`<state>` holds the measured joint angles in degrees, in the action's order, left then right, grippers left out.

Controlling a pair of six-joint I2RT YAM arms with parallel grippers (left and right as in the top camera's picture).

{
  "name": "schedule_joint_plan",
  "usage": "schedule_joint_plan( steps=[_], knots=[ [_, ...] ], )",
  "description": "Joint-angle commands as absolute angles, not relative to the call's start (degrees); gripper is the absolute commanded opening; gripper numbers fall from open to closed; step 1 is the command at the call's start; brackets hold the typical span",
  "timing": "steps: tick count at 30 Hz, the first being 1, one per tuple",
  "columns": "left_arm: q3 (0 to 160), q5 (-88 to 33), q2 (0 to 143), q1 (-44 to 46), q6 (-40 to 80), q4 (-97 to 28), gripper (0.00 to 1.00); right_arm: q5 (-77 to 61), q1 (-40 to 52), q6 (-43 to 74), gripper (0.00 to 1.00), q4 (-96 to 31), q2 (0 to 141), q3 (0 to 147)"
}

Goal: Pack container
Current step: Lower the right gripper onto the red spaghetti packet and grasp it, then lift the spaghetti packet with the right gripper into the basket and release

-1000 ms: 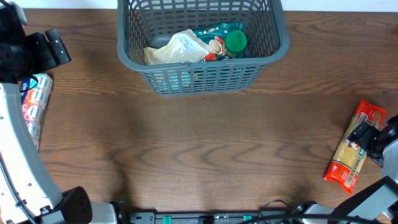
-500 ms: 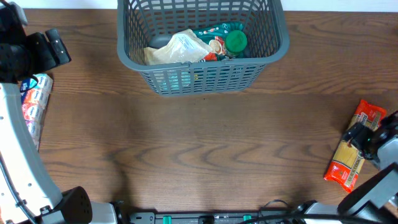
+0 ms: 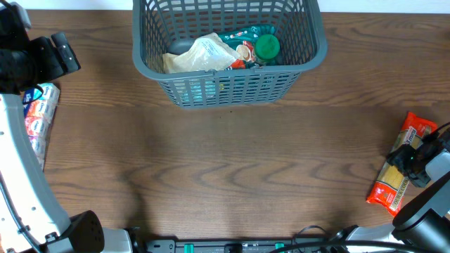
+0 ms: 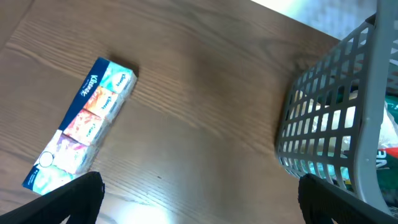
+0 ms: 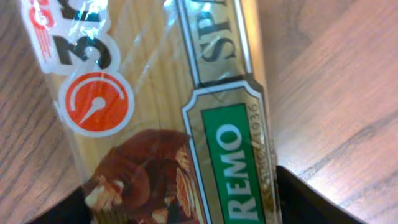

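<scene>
Right pincer [image 3: 408, 159] straddling spaghetti pack [image 3: 415, 129], container [image 3: 318, 53] well apart

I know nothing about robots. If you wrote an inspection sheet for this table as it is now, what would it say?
Surface: brown wood-grain table, no spills seen.
Job's things: grey basket at the far edge, holding a beige pouch, a green lid and other packets. Outside it, a tissue pack lies flat on the left and a spaghetti packet lies flat on the right.
Clutter: nothing seen.
Hands: left hand open, above the table between tissue pack and basket; right hand open, fingers either side of the spaghetti packet.
Cables: dark cables along the near edge.
Surroundings: pale strip beyond the far edge.
</scene>
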<state>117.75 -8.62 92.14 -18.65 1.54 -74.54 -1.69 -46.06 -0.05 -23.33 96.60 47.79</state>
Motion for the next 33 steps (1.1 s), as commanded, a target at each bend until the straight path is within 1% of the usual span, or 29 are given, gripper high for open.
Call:
schedule_joint_plan(
  steps=[1,2,3,4,10,15,21,28,30,33],
  knots=[
    [117.8,-8.6,92.1,-18.8,2.0,-74.5,0.99,-4.5,-46.4,0.8,0.44,-23.3,98.8,47.1],
    [117.8,-8.6,92.1,-18.8,2.0,-74.5,0.99,-4.7,-46.4,1.6,0.37,-22.9,98.8,47.1],
    [117.8,-8.6,92.1,-18.8,2.0,-74.5,0.99,-5.6,-46.4,2.8,0.22,-22.4,98.7,47.2],
    [117.8,-8.6,92.1,-18.8,2.0,-74.5,0.99,-6.7,-46.4,3.5,0.02,-22.4,98.6,47.4],
    [117.8,-8.6,92.1,-18.8,2.0,-74.5,0.99,-12.9,-43.4,6.8,0.01,-24.1,96.0,50.5],
    [117.8,-8.6,92.1,-18.8,2.0,-74.5,0.99,-15.0,-36.9,6.8,0.01,-32.3,92.6,59.2],
    [117.8,-8.6,92.1,-18.8,1.8,-74.5,0.99,-14.9,-28.1,5.5,0.01,-47.8,91.7,78.9],
    [117.8,-8.6,92.1,-18.8,1.1,-74.5,0.99,-14.8,-19.3,5.5,0.01,-63.6,92.8,107.7],
    [117.8,-8.6,92.1,-18.8,1.1,-74.5,0.99,-14.9,-16.7,3.1,0.01,-67.2,93.5,115.3],
    [117.8,-8.6,92.1,-18.8,1.1,-74.5,0.99,-15.0,-10.7,-7.5,0.01,-67.8,93.8,124.2]
  ],
)
